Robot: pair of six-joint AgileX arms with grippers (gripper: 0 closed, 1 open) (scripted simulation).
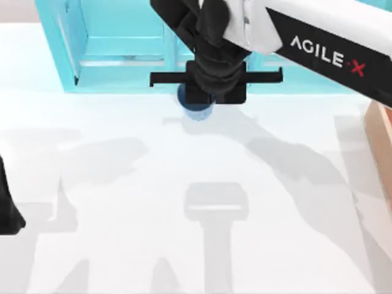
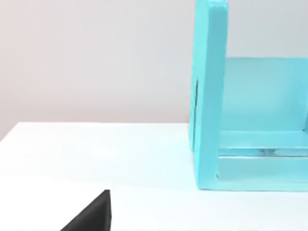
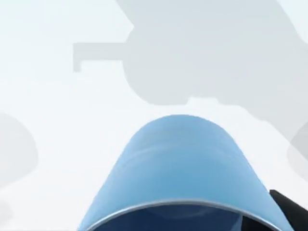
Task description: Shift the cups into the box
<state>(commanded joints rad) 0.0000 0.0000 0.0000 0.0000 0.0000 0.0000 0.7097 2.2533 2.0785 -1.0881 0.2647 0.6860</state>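
Note:
A plain blue tapered cup (image 1: 196,112) hangs just in front of the turquoise shelf, near the middle of the table's far side. My right gripper (image 1: 198,104) reaches in from the right and is shut on it from above. The right wrist view looks down past the cup's rim and blue wall (image 3: 180,163) to the white table far below, with one dark fingertip (image 3: 288,211) beside the rim. A strip of the tan box (image 1: 381,131) shows at the right edge. My left gripper (image 1: 6,211) stays parked at the left edge.
A big turquoise shelf unit (image 1: 122,43) stands along the far side, its side wall (image 2: 211,96) close ahead in the left wrist view. White table (image 1: 122,202) spreads between the arms, crossed by grey arm shadows.

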